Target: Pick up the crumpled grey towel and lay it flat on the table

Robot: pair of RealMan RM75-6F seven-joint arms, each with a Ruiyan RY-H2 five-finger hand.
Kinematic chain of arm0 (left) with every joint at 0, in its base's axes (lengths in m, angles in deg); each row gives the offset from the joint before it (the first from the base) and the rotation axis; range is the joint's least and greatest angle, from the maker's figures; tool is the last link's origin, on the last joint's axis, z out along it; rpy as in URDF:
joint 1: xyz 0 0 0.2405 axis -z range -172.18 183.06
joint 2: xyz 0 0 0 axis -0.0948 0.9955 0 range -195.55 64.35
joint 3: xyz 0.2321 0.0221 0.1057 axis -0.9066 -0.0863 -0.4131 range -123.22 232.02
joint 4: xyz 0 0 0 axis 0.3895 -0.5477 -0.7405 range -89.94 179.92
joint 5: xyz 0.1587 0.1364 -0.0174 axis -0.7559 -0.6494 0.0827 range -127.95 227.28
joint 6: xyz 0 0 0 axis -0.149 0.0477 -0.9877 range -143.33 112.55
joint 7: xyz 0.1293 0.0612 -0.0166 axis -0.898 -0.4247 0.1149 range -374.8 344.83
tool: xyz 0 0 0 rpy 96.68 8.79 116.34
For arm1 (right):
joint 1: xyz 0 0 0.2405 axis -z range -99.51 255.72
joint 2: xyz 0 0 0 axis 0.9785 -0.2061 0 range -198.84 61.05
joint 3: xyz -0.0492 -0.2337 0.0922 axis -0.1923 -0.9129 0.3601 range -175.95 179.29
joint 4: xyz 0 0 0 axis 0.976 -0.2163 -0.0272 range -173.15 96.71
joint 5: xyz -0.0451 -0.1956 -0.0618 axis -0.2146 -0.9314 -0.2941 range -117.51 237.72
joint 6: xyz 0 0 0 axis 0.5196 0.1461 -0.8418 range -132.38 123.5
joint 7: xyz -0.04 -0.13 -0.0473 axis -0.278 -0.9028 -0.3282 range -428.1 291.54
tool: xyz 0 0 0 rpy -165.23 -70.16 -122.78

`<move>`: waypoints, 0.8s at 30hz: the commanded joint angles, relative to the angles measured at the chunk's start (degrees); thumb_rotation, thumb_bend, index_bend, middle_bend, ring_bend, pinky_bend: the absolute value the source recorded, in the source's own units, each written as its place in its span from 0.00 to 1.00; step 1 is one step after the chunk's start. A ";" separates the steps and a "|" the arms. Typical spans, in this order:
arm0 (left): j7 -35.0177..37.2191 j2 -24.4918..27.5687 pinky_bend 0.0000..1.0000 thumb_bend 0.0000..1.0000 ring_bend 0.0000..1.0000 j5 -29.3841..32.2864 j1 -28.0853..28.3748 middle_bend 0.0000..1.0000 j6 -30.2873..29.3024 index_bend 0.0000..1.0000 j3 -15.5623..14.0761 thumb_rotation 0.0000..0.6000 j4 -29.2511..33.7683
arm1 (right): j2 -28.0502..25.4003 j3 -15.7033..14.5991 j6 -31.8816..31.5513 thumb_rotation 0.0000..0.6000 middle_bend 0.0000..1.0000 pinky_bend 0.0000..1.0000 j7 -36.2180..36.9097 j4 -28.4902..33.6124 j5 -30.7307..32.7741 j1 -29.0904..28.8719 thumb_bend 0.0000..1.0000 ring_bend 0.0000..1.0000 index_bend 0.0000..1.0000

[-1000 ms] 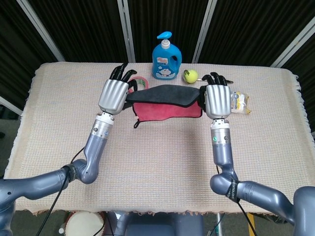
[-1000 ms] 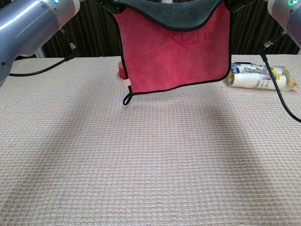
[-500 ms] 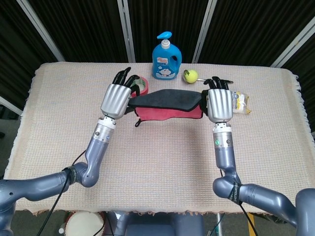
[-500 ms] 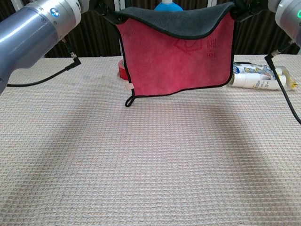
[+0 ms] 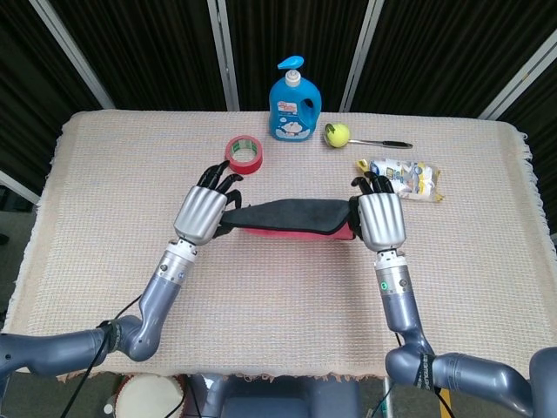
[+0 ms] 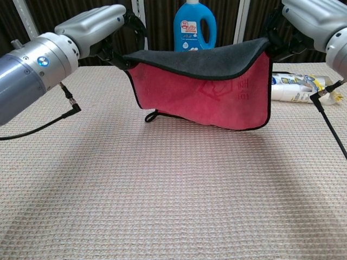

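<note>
The towel is grey on one face and red on the other, stretched between my two hands above the table. My left hand grips its left top corner and my right hand grips its right top corner. In the chest view the left hand and the right hand hold the upper edge level while the red face hangs down. The towel's lower edge with a small black loop reaches the tablecloth.
Behind the towel stand a blue detergent bottle, a red tape roll, a yellow-green ball with a spoon and a white-and-yellow packet. Black cables trail from my left arm over the cloth.
Both hands have come down and toward me with the towel. Its lower edge now reaches the table, and the tape roll behind it is uncovered in the head view.
</note>
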 commanded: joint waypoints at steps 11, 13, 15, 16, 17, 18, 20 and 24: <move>2.22 -0.19 0.12 0.54 0.04 -2.73 -4.02 0.22 -0.22 0.61 -5.00 1.00 2.77 | -0.59 -4.30 -0.15 1.00 0.36 0.24 -0.88 3.01 -2.40 3.44 0.70 0.21 0.73; 2.17 -0.12 0.12 0.54 0.04 -3.35 -4.49 0.22 -0.34 0.61 -5.67 1.00 3.26 | -0.67 -5.15 -0.05 1.00 0.36 0.24 -0.74 3.26 -2.75 4.10 0.70 0.21 0.73; 2.20 -0.10 0.12 0.54 0.04 -3.65 -4.73 0.22 -0.40 0.61 -6.04 1.00 3.57 | -0.71 -5.72 0.03 1.00 0.36 0.24 -0.69 3.38 -2.83 4.49 0.70 0.21 0.73; 2.26 -0.08 0.12 0.54 0.04 -3.92 -5.00 0.22 -0.47 0.61 -6.40 1.00 3.96 | -0.78 -6.18 0.02 1.00 0.36 0.24 -0.64 3.57 -2.96 4.86 0.70 0.21 0.73; 2.27 0.02 0.12 0.54 0.04 -4.32 -5.34 0.22 -0.59 0.61 -6.83 1.00 4.50 | -0.86 -6.71 -0.05 1.00 0.36 0.24 -0.46 3.82 -3.26 5.34 0.70 0.21 0.73; 2.20 0.07 0.12 0.54 0.04 -4.62 -5.54 0.22 -0.68 0.61 -7.11 1.00 4.78 | -0.90 -7.04 -0.04 1.00 0.36 0.24 -0.38 3.98 -3.37 5.64 0.70 0.21 0.73; 1.96 0.13 0.12 0.54 0.04 -5.22 -6.01 0.22 -0.83 0.61 -7.75 1.00 5.43 | -1.10 -7.72 0.02 1.00 0.36 0.24 -0.34 4.45 -3.63 6.28 0.70 0.21 0.73; 1.29 0.11 0.12 0.54 0.04 -5.84 -7.00 0.22 -0.82 0.61 -8.94 1.00 6.71 | -1.94 -8.99 0.45 1.00 0.36 0.24 -1.49 6.27 -3.56 7.42 0.70 0.21 0.73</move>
